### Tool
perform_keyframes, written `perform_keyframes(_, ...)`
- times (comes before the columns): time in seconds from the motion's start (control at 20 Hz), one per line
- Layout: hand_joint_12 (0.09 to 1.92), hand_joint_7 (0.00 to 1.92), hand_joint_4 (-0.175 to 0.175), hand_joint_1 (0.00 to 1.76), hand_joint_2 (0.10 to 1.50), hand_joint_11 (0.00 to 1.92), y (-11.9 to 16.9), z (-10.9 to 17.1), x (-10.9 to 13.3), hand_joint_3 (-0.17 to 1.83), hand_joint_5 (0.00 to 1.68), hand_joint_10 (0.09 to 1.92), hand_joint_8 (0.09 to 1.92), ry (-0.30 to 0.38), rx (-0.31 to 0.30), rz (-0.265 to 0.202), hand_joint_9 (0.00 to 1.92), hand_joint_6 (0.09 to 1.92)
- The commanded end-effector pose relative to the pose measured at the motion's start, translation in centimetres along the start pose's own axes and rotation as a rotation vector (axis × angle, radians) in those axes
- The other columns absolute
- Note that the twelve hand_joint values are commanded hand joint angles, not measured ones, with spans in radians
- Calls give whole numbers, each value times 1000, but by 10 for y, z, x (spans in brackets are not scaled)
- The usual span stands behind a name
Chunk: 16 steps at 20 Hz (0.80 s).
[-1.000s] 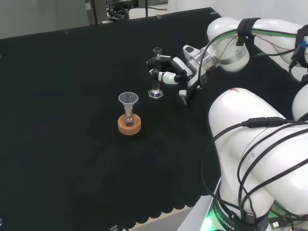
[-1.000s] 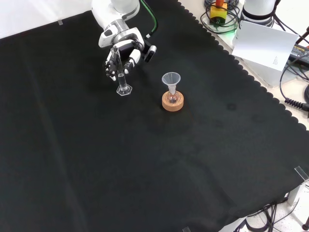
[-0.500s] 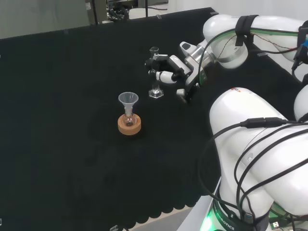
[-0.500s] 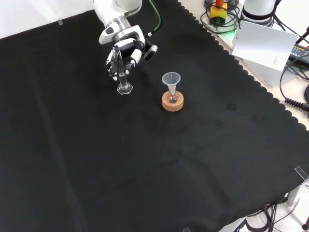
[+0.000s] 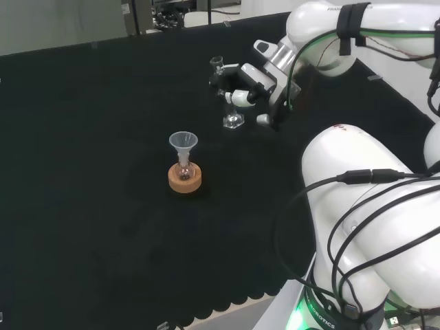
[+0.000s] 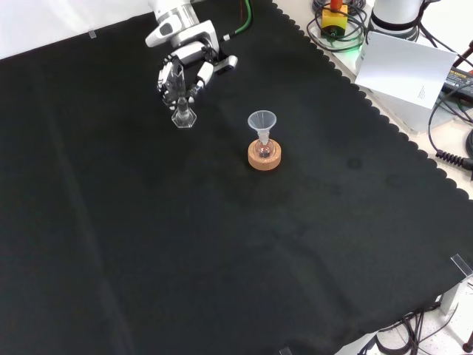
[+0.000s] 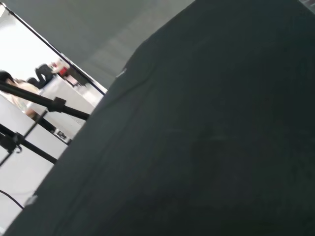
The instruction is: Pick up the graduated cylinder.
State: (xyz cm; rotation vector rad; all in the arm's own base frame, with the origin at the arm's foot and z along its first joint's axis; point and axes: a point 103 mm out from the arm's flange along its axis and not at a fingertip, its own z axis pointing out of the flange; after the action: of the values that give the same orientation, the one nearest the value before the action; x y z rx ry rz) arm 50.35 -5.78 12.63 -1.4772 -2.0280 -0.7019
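Graduated cylinder (image 5: pixel 227 96), slim clear glass, gripped by robot hand (image 5: pixel 249 89).

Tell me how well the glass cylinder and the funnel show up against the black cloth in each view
Head view: the graduated cylinder in the hand is faint, showing mainly by bright edges; the funnel reads clearly over the cork stand. Front view: the cylinder's base catches light, its tube blends with the fingers. Wrist view: dark cloth, bright overexposed room behind.

No lettering can be made out from here. The white sheet of paper (image 6: pixel 408 68) propped at about two o'clock beyond the tabletop's edge, in the front view, carries a small dark mark, too tiny to read.
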Motion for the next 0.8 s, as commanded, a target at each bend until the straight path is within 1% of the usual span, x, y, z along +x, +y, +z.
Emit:
perform_keyframes(0.05,916,833,-74,1360,1354,969,-15,-23,15,-175,888,486,769,-116,70,22,1087,835)
perform_keyframes(0.2,908,847,-73,1363,1353,975,-28,-33,25,-175,891,474,757,-144,99,36,1095,837)
perform_keyframes(0.4,899,864,-72,1366,1352,982,-46,-41,40,-175,902,459,740,-172,115,49,1106,841)
perform_keyframes(0.55,897,868,-71,1367,1351,983,-62,-46,50,-175,909,457,738,-195,134,60,1109,843)
perform_keyframes(0.8,895,874,-70,1369,1351,984,-89,-46,71,-175,912,454,737,-233,164,66,1112,844)
